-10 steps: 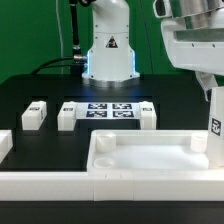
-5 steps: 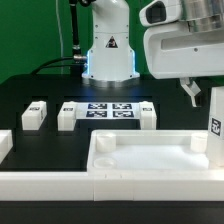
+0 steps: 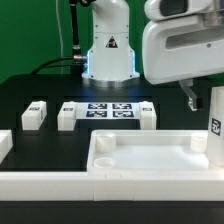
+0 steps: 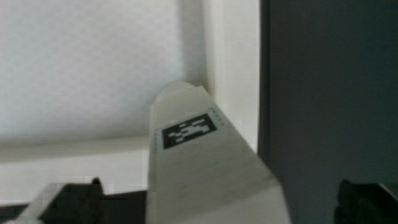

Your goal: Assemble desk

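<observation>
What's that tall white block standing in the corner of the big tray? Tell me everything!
The leg is a white, plastic-looking block, standing upright in the corner of the desk top at the exterior view's right. A black-and-white square tag sits on its side. Its foot rests inside the top's rim; the open hand straddles it, seemingly without touching.

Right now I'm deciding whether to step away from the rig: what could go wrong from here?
The open gripper flanks the upright leg at a corner of the desk top; a sideways retreat could knock it over. Whether the leg is fully seated cannot be told, so it might wobble or tip once left alone.
</observation>
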Robot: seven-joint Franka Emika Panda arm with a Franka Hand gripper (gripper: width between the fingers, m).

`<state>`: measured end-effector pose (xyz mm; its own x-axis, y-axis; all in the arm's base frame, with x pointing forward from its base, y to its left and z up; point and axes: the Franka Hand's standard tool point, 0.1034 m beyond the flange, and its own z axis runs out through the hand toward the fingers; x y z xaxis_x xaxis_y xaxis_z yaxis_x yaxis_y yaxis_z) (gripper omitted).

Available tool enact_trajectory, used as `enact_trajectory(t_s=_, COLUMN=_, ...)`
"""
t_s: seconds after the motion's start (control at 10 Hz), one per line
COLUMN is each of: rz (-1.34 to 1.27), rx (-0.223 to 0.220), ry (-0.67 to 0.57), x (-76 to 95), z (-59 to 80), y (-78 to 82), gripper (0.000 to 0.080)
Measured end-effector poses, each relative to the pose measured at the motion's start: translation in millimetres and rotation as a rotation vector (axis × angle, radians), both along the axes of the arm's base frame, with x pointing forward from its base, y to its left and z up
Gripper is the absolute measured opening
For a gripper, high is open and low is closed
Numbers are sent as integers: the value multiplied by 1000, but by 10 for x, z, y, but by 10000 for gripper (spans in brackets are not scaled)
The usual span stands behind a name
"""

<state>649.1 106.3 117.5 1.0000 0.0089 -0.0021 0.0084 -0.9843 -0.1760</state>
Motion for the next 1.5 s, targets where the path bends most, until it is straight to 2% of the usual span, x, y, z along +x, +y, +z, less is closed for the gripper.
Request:
enact_trajectory(t_s=0.1, rz=-2, rx=0, ry=-9, x=5, z=14, y=28, gripper=649)
enact_trajectory(t_s=0.3, rz=-27, rx=0, ry=-2, x=2, z=-8, y=15, gripper=394)
enact_trajectory(t_s=0.4, rz=-63, rx=-2, ry=3, x=5, z=-8, y=5, gripper=394)
enact_trajectory(t_s=0.5, rz=-161, rx=-3, ry=18, x=12, z=-8, y=-15, gripper=308)
enact_trajectory(t_s=0.8, rz=-383, rx=-3, ry=52, x=20, z=-9, y=-17, gripper=308)
enact_trajectory(t_s=1.0, rz=-746, rx=-3, ry=98, x=23, z=-11, y=27, gripper=308)
enact_trajectory(t_s=1.2, rz=-1075, rx=51, ry=153, x=48, z=-16, y=-17, gripper=308)
enact_trajectory(t_s=1.4, rz=-1271, rx=104, ry=190, x=43, z=-16, y=-63, gripper=308)
enact_trajectory(t_s=1.5, rz=-1297, rx=104, ry=197, x=37, z=-17, y=-52, gripper=308)
